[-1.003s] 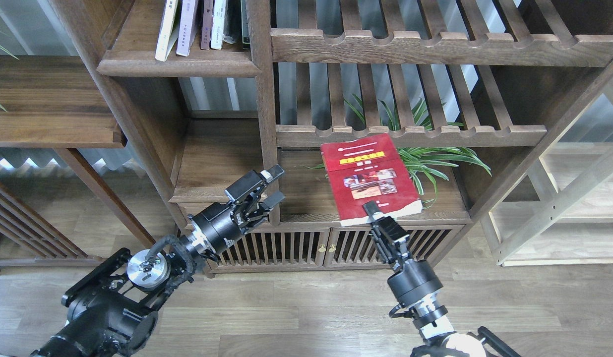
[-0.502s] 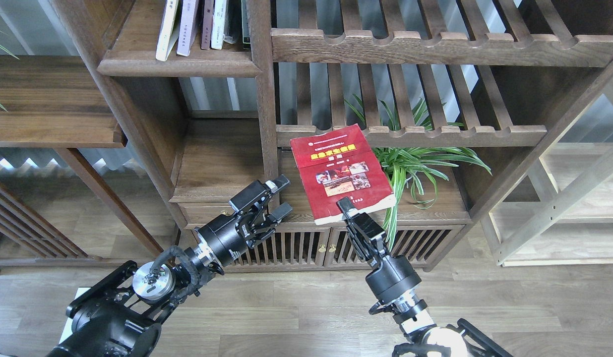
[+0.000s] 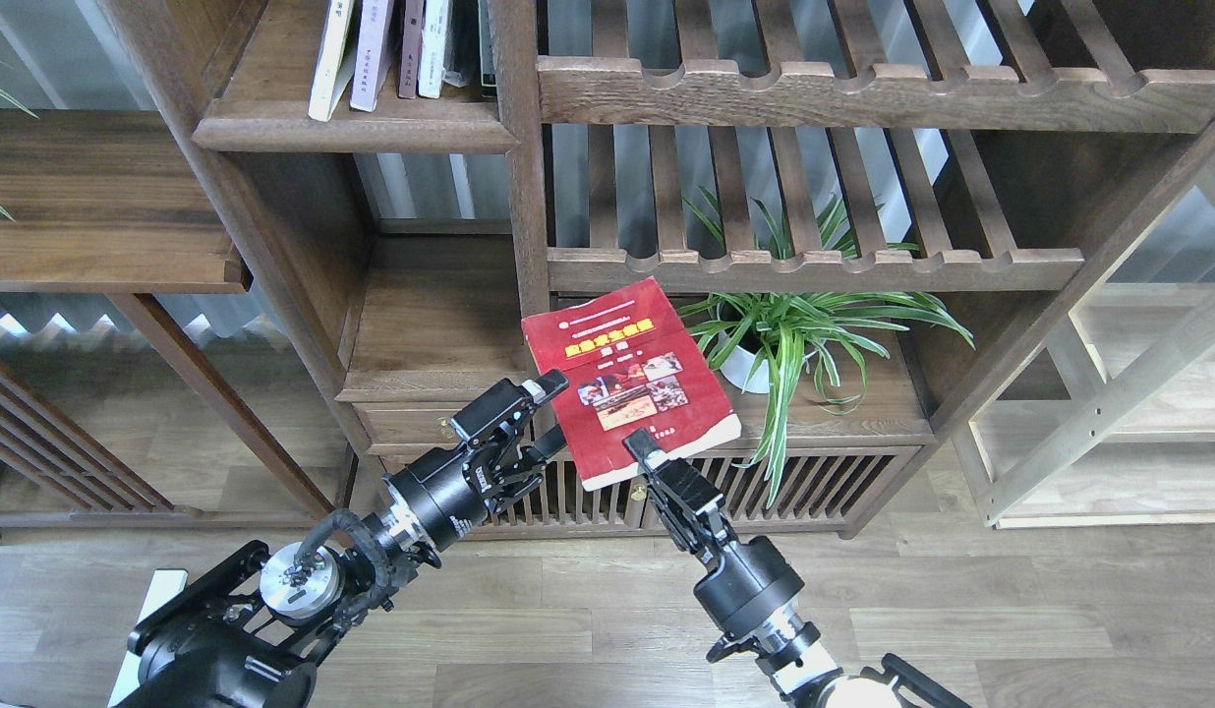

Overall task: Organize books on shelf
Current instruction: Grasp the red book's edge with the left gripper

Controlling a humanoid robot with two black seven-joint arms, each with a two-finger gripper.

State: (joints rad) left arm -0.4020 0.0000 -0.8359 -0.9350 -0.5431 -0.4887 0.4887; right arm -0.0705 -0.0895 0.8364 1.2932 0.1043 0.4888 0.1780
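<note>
Between the two arms, the dark red book [image 3: 627,379] hangs in the air before the cabinet, its near edge clamped by the right gripper [image 3: 645,454], long axis running away up-left. Just left, the left gripper [image 3: 541,415] has its jaws spread, nearest the book's left edge.

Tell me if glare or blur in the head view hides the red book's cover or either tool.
Head view: even, soft lighting, no glare on the red book; its yellow band and photos read clearly, small print does not. Right tool is sharp, clamped on the book's lower edge. Left tool is dark but its open fingers are distinguishable. Straight shelf edges bow slightly near the frame borders.
</note>
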